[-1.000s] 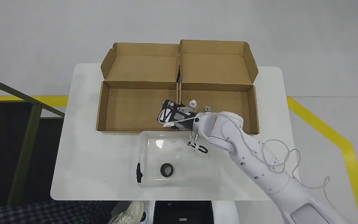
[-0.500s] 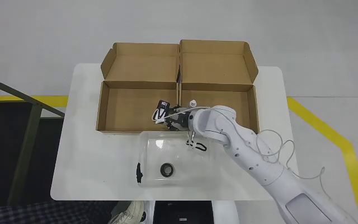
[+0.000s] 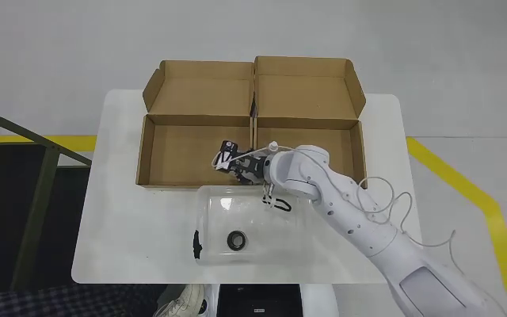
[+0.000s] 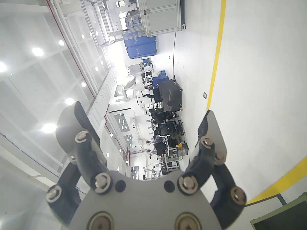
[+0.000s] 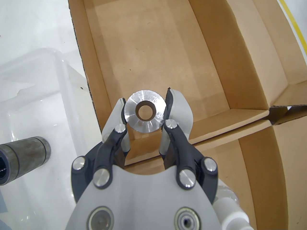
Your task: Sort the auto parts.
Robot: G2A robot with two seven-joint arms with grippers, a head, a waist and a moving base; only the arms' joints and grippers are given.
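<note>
From above, we see the right gripper (image 3: 232, 158) over the left box (image 3: 178, 154). It is close to the box's near right corner, just beside the wall next to the right box (image 3: 317, 143). The clear bin (image 3: 214, 202) sits on the near side of the white table (image 3: 127, 222). A dark tube (image 3: 236, 238) waits inside the bin.

In the left wrist view, the left gripper (image 4: 144, 116) points out at the big room. Its fingers are spread wide and have nothing between them.

In the right wrist view, the right gripper (image 5: 146, 106) squeezes a silver ring (image 5: 145, 114). One finger presses on each side of the rim, and we can look right through the hole. Under the ring is the bare brown floor of the left box (image 5: 156, 48). The dark tube (image 5: 24, 155) lies in the clear bin (image 5: 48, 92).

We think the job now is to put the ring down in the left box. The ring hangs very near the box's near wall, so we should go a bit farther in first. Then we should go down low, close to the floor. We should open the fingers slowly, so the ring does not bounce or roll. After that, we should lift straight up and not bump the walls.
</note>
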